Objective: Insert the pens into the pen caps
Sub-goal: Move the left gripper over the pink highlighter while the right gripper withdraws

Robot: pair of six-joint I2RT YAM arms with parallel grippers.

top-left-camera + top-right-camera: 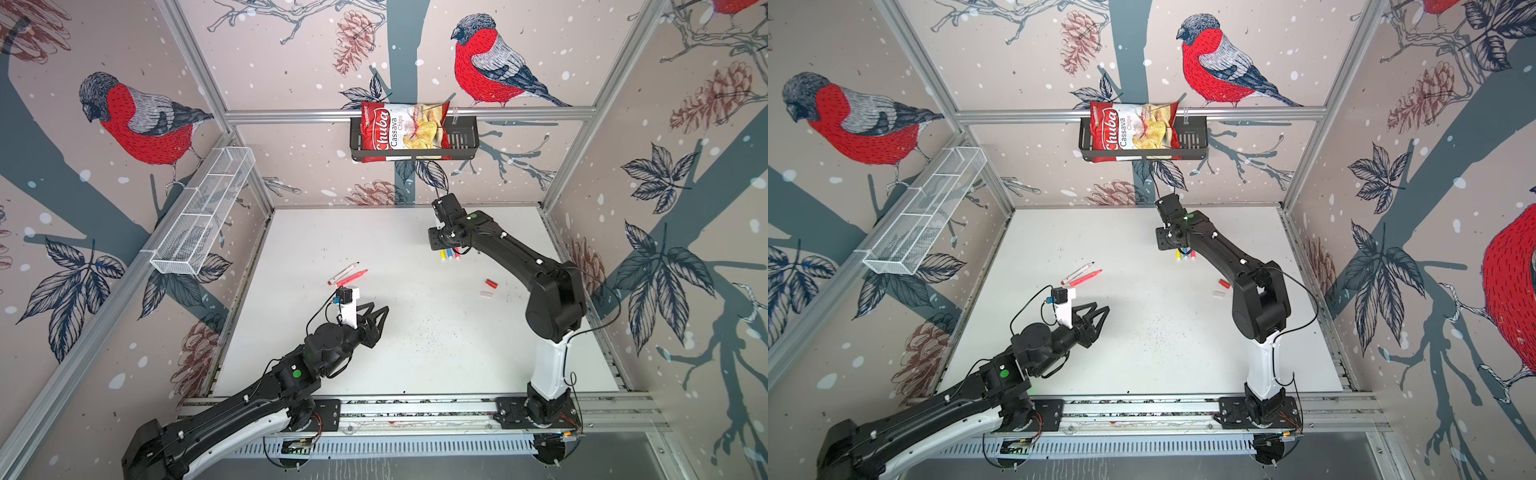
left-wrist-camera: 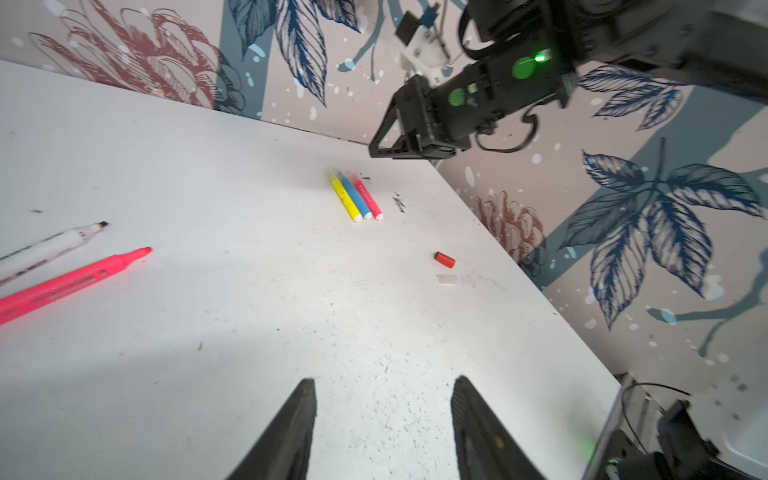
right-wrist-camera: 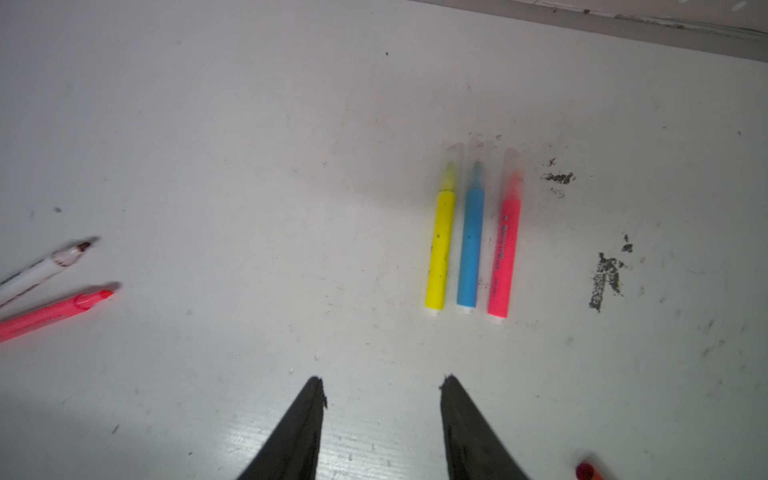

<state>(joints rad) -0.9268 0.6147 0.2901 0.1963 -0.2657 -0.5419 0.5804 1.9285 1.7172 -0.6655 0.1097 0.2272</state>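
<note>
- Left arm reaches in from the near left corner. The left gripper is held well above the white table, jaws apart and empty.
- Right arm stretches to the far side, wrist bent down. The right gripper has its jaws apart with nothing between them, just short of three short markers.
- Yellow marker, blue marker and short pink marker lie parallel, side by side. Each has a translucent cap over its tip.
- White pen and long pink pen lie uncapped, close together, beyond the left gripper.
- Red cap and whitish cap lie loose, near each other, on the right of the table.
- Print on the short pink marker's barrel is unreadable.
- The chips bag in the black wall basket reads "Chuba Cassava Chips".
</note>
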